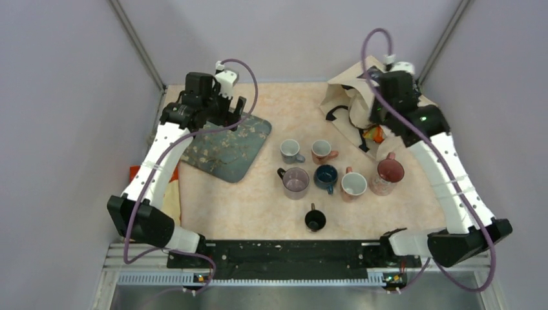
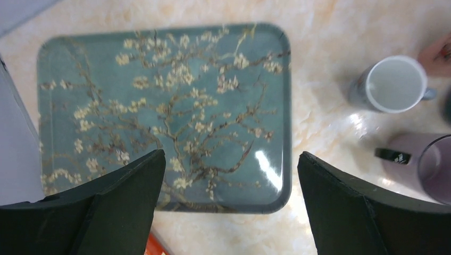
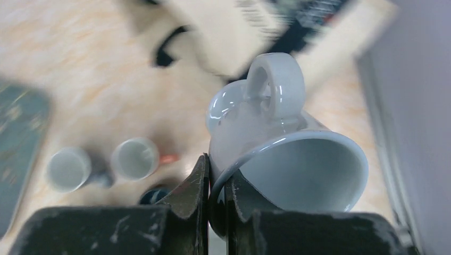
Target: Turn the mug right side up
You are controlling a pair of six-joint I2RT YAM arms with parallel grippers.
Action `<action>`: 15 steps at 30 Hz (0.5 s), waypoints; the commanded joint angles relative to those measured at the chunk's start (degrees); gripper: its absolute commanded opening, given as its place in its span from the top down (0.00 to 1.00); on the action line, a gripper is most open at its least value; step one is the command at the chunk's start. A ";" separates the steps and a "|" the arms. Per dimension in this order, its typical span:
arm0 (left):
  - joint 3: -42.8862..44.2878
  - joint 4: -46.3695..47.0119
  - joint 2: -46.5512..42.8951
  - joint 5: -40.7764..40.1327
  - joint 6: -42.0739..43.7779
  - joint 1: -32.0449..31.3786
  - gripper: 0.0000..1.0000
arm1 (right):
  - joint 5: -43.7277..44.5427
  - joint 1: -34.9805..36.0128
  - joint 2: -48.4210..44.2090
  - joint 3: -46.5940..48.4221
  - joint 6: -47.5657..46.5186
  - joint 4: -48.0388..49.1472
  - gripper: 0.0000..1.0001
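In the right wrist view, my right gripper is shut on the rim of a white mug, one finger inside and one outside. The mug hangs in the air, tilted on its side, with its mouth toward the camera and its handle pointing away. In the top view the right gripper is over the cloth bag at the back right, and the mug is hidden under the arm. My left gripper is open and empty above the far edge of the blue blossom tray.
Several upright mugs stand mid-table: grey, orange, purple glass, dark blue, white-lined, red and a small black one. A cloth tote bag lies back right. The tray lies back left.
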 commanded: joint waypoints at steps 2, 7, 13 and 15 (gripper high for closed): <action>-10.08 7.99 -5.64 -3.97 3.11 0.11 0.01 | 4.66 -26.42 -8.55 -1.93 -3.62 -2.68 1.00; -17.15 10.95 -8.12 -4.36 3.38 0.50 0.01 | -10.96 -51.87 -7.93 -15.01 -0.92 8.05 1.00; -23.00 12.95 -10.27 -5.27 4.13 0.73 0.01 | -17.84 -56.42 0.23 -26.57 1.41 13.64 1.00; -24.00 13.36 -10.41 -5.32 4.24 0.82 0.01 | -16.82 -56.40 2.03 -28.50 1.19 14.54 1.00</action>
